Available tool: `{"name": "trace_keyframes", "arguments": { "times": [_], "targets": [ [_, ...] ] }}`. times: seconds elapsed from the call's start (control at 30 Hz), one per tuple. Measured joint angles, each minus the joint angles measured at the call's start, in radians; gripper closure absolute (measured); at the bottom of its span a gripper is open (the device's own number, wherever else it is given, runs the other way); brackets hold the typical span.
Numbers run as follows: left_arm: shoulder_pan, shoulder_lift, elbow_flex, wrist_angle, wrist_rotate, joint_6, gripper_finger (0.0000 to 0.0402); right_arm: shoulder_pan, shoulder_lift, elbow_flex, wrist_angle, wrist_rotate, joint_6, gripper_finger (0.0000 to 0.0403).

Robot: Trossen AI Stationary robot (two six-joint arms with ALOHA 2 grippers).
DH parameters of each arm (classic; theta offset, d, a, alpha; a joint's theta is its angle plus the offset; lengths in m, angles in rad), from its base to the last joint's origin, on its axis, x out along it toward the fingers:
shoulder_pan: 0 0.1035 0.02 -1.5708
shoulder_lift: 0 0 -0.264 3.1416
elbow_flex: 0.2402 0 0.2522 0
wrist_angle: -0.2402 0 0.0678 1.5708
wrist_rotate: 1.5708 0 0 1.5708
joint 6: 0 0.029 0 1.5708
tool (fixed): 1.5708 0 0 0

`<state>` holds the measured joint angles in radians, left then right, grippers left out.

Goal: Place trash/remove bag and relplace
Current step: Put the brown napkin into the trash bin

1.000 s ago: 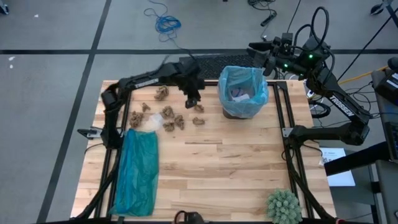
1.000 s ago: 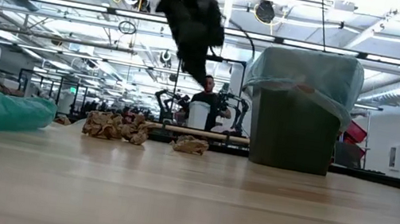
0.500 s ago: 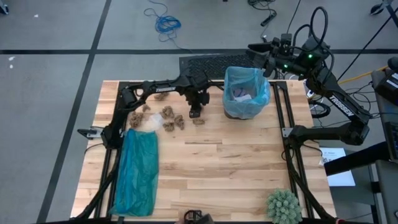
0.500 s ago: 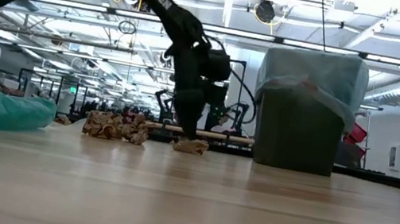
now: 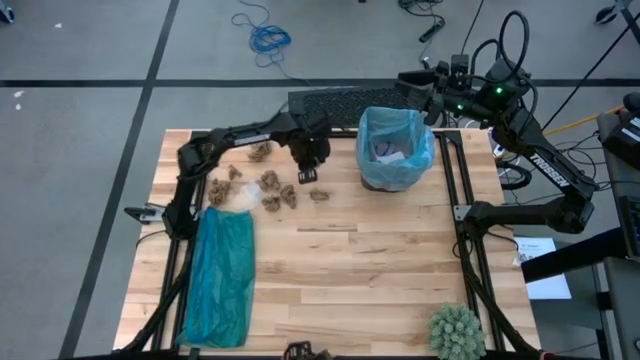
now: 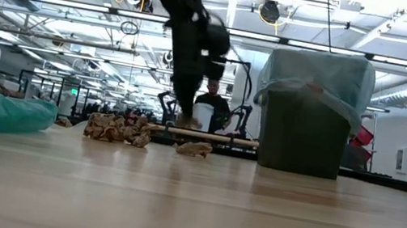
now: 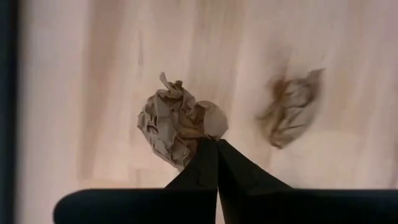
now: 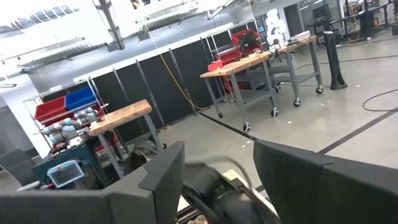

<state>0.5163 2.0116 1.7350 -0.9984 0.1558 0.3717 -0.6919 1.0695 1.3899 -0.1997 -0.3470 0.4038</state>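
One crumpled scrap (image 7: 176,127) pinched in the left pincer (image 7: 216,144), above the table (image 5: 380,260)

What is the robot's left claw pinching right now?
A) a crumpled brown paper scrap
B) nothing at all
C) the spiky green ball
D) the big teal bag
A: in the left wrist view the left gripper has its fingers closed together on a crumpled brown scrap, lifted above the table, where another scrap lies.
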Motion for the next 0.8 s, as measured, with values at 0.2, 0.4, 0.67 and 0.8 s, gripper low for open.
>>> {"name": "trace_keyframes", "arguments": {
  "times": [0.2,0.4,0.67,0.8],
  "targets": [
    [0.005,-0.199,0.001,0.038,-0.01,-0.026,0.0401,0.0,-0.001,0.0,0.001,0.0,0.0,0.0218],
    [0.003,-0.34,0.004,0.344,0.153,-0.183,0.0401,0.0,-0.003,0.0,0.002,0.0,-0.003,0.0218],
    [-0.04,-0.261,0.054,0.757,0.267,-0.441,0.0401,0.0,-0.003,0.0,0.014,0.0,-0.004,0.0218],
    [-0.066,-0.146,0.188,0.762,0.265,-0.445,0.0401,0.0,-0.003,0.0,0.017,0.0,-0.004,0.0218]
  ]
}}
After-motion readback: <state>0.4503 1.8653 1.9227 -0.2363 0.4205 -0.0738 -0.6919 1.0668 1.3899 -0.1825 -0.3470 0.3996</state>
